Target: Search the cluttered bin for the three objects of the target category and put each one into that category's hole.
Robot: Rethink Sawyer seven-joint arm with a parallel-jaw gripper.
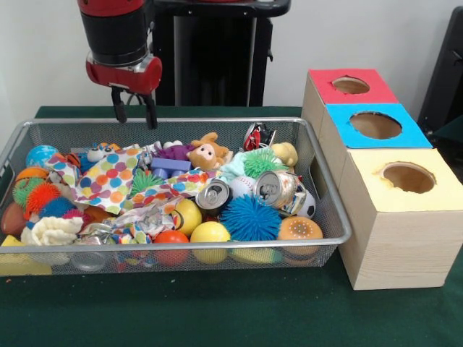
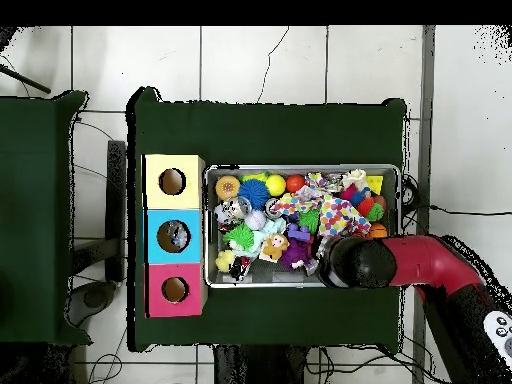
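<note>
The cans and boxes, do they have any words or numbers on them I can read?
No words or numbers can be read anywhere.
Cans: print too blurred to read.
Red box, blue box, yellow box: plain, each with only a hole.
Spotted cloth: dots only.

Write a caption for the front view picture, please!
Sawyer's open gripper hovers over a mesh bin crammed with toys, beside three boxes with holes.
</note>
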